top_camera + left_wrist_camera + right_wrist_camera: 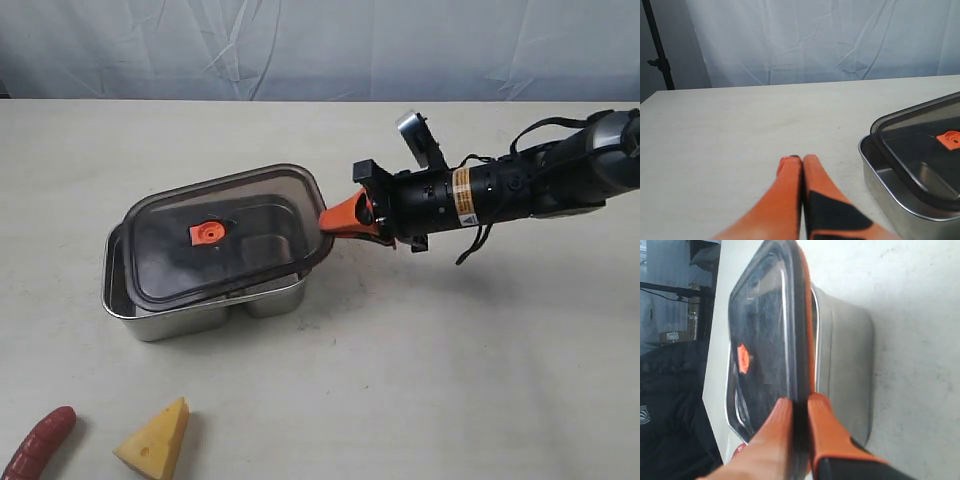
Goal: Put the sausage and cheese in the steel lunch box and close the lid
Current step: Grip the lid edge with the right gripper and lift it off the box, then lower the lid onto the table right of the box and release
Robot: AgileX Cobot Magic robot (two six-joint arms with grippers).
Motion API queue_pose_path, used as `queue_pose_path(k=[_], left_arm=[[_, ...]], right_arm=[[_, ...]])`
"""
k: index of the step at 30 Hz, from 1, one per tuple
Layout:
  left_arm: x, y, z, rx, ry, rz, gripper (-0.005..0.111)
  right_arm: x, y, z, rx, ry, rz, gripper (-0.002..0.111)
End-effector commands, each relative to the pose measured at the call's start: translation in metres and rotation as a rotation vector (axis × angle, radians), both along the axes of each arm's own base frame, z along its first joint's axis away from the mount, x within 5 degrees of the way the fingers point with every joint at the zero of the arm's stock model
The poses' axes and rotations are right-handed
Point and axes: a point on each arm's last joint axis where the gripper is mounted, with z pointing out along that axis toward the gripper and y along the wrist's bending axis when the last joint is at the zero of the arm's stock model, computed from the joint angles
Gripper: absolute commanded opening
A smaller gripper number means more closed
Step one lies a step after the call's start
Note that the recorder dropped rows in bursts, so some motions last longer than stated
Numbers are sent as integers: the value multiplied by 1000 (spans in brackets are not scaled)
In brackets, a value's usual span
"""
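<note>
The steel lunch box (190,315) stands left of centre on the table. The smoky lid (225,235) with its orange valve tab (209,233) lies skewed and tilted over the box, its right edge raised. My right gripper (335,220) is shut on that edge; in the right wrist view its orange fingers (822,415) pinch the lid (765,340) beside the box (850,355). The sausage (40,443) and the cheese (155,440) lie on the table near the front left. My left gripper (796,161) is shut on nothing, hovering over bare table left of the box (890,195).
A pale wrinkled backdrop (300,45) runs behind the table's far edge. The right arm (520,185) stretches in from the right above the table. A black stand pole (657,45) shows at the side in the left wrist view.
</note>
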Motion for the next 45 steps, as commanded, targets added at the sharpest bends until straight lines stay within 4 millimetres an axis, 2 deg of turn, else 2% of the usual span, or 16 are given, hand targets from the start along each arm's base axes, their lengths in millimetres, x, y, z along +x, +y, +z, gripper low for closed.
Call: queue_pose_path(k=[1,7,12,15,18,23,27,29,32,33,34,35,36,39,42,45], left_arm=[[0,0,0,7,-6,-3,0],[0,0,0,7,-6,-3,0],[0,0,0,7,-6,-3,0],[0,0,0,7,-6,-3,0],[0,0,0,7,-6,-3,0],[0,0,0,7,-6,-3,0],[0,0,0,7,-6,-3,0],[0,0,0,7,-6,-3,0],[0,0,0,7,-6,-3,0],[0,0,0,7,-6,-3,0],[0,0,0,7,-6,-3,0],[0,0,0,7,-6,-3,0],[0,0,0,7,-6,-3,0],[0,0,0,7,-6,-3,0],[0,-1,0,7,-6,-18,0],[0,-2,0,7,-6,-39,0]], right_arm=[[7,-15,27,83,-70,-6,-1],[8,-23,57,253,-141,13,-1],[12,-32,91,267,-346,-41,-1],[20,-43,105,35,-516,-160,-1],[27,-64,123,-278,-710,-289,-1],[19,-91,156,-668,-1004,-271,-1],[7,-94,178,-723,-1149,-211,-1],[0,-87,185,-782,-1299,-96,-1],[-8,-78,167,-1023,-1437,56,-1],[-16,-76,150,-1154,-1451,133,-1],[-22,-72,143,-1190,-1458,175,-1],[-35,-67,126,-1263,-1470,278,-1],[-41,-64,118,-1283,-1469,317,-1],[-78,-40,92,-1285,-1480,456,-1],[-115,-20,72,-1195,-1400,515,-1],[-145,-10,57,-1138,-1295,539,-1]])
